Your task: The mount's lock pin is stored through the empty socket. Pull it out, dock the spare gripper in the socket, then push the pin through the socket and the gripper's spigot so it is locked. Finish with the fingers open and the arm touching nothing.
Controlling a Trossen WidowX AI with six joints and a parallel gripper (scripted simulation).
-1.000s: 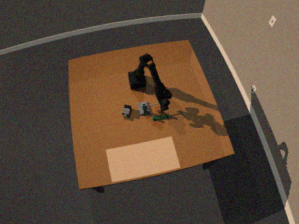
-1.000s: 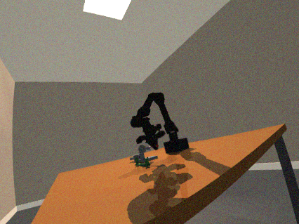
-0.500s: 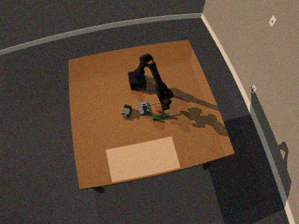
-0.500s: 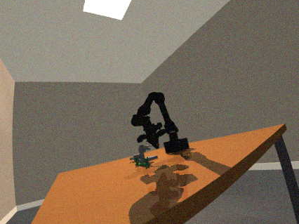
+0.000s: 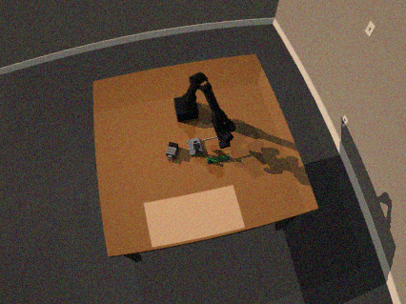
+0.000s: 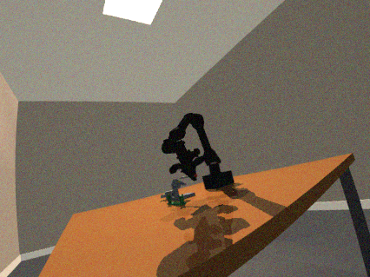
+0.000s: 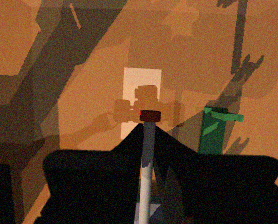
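My gripper [image 5: 222, 141] [image 6: 194, 177] [image 7: 145, 128] is shut on the lock pin, above the table. The pin [image 5: 210, 139] [image 7: 145, 192] is a thin pale rod with a dark red end at my fingertips. It points towards the grey mount [image 5: 194, 147] [image 6: 176, 184]; whether its far end is clear of the socket cannot be told. A green and dark piece [image 5: 217, 159] [image 7: 212, 137], perhaps the spare gripper, lies beside the mount, below my gripper. My fingers hide much of the mount in the wrist view.
A small grey and black block [image 5: 172, 151] stands on the other side of the mount. A pale rectangle [image 5: 194, 216] [image 7: 130, 77] lies near the table's front edge. The arm's base [image 5: 185, 110] [image 6: 218, 180] stands behind the mount.
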